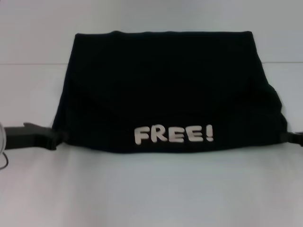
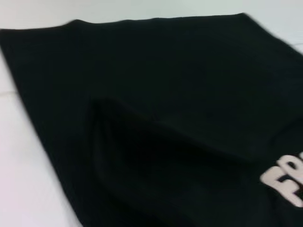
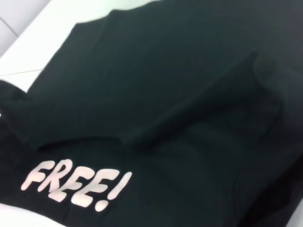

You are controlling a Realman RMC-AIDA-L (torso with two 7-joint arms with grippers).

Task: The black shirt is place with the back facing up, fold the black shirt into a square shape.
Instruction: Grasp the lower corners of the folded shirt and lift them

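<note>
Black shirt (image 1: 165, 90), one piece, lies folded mid-table, white "FREE!" lettering (image 1: 173, 134) along its near edge. Two grippers: left gripper (image 1: 47, 137) at the shirt's near-left corner, touching the fabric; right gripper (image 1: 292, 137) at the near-right corner, mostly out of frame. Both are nearly closed, gripping the shirt. White table (image 1: 151, 189) underneath.

Both end effectors, left (image 1: 56, 137) and right (image 1: 289, 137), are blocky matte black.
</note>
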